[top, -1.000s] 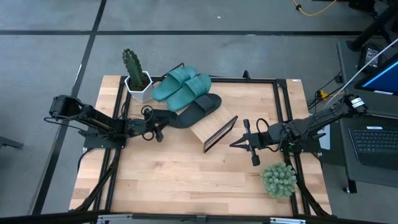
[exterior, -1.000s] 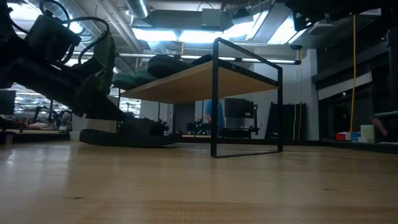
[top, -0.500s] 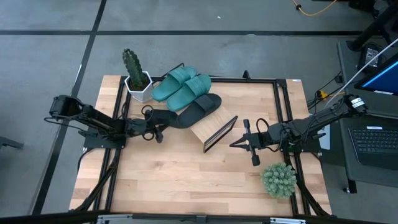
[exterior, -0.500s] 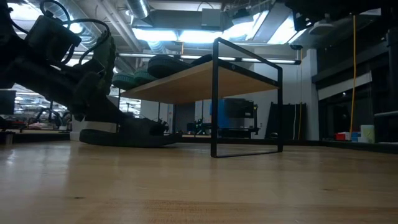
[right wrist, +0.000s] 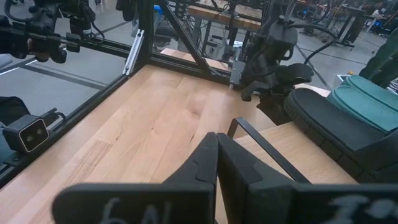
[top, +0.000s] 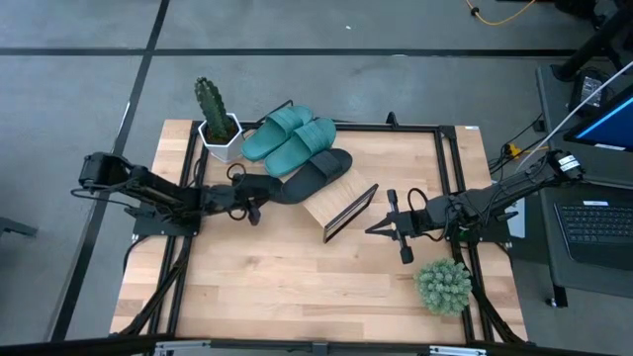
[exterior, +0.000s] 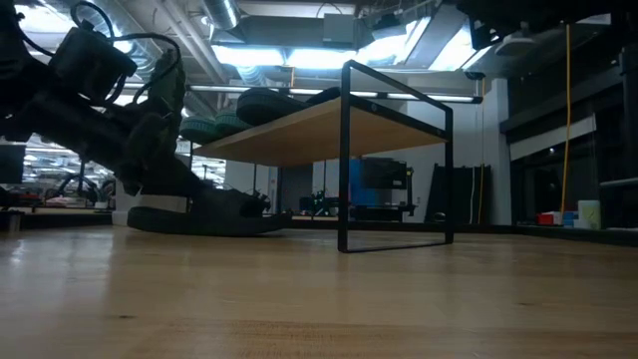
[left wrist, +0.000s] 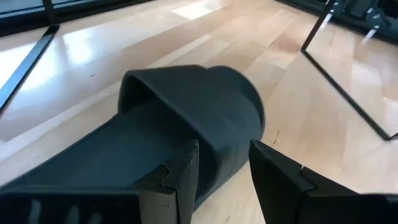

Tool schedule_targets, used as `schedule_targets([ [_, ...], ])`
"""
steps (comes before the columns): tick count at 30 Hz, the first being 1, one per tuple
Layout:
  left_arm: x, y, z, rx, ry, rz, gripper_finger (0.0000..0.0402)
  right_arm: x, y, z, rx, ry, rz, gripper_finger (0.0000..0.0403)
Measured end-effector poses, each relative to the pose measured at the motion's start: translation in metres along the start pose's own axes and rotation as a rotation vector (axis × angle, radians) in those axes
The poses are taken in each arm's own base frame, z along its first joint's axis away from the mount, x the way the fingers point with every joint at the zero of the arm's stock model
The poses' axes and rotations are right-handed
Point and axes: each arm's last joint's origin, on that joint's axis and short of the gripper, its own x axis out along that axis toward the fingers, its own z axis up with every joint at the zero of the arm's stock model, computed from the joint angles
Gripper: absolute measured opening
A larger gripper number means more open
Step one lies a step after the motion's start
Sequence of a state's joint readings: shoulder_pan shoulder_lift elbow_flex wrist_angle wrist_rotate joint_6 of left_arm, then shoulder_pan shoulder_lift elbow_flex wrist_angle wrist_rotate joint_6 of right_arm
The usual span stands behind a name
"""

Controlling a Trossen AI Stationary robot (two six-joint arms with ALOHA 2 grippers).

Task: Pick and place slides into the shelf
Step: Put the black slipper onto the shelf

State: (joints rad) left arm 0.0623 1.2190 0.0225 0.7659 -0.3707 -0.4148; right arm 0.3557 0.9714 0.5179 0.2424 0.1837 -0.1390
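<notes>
Beside the shelf (top: 339, 210), black slide (top: 279, 187) lies toe toward it.

Both arms are dark, jointed links draped with looping black cables, ending in blocky matte-black fingers (left wrist: 277, 177) with notched, stepped edges.

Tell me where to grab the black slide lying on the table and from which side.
Grip the black slide on its sidewall beside the wide strap, coming in low from the left, as the left tool stands now. It lies flat, sole down, so the edge is the thinnest part that open fingers can straddle.
</notes>
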Motion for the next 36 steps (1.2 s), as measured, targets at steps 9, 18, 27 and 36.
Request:
schedule_targets([
  [9,0.010,-0.002,0.001,0.025,0.062,0.035,0.0134,0.000,0.000,0.000,0.002,0.000,0.000,0.0012],
  [18,0.024,-0.008,-0.001,0.045,0.127,0.017,0.0134,0.000,0.000,0.000,0.001,0.000,0.001,0.0012],
  [27,0.029,-0.012,0.004,0.090,0.115,-0.010,0.0099,0.000,0.000,-0.001,0.003,0.012,0.003,0.0012],
  [36,0.029,-0.013,0.003,0.071,0.124,-0.029,0.0010,0.000,0.000,-0.002,0.004,0.017,0.004,0.0012],
])
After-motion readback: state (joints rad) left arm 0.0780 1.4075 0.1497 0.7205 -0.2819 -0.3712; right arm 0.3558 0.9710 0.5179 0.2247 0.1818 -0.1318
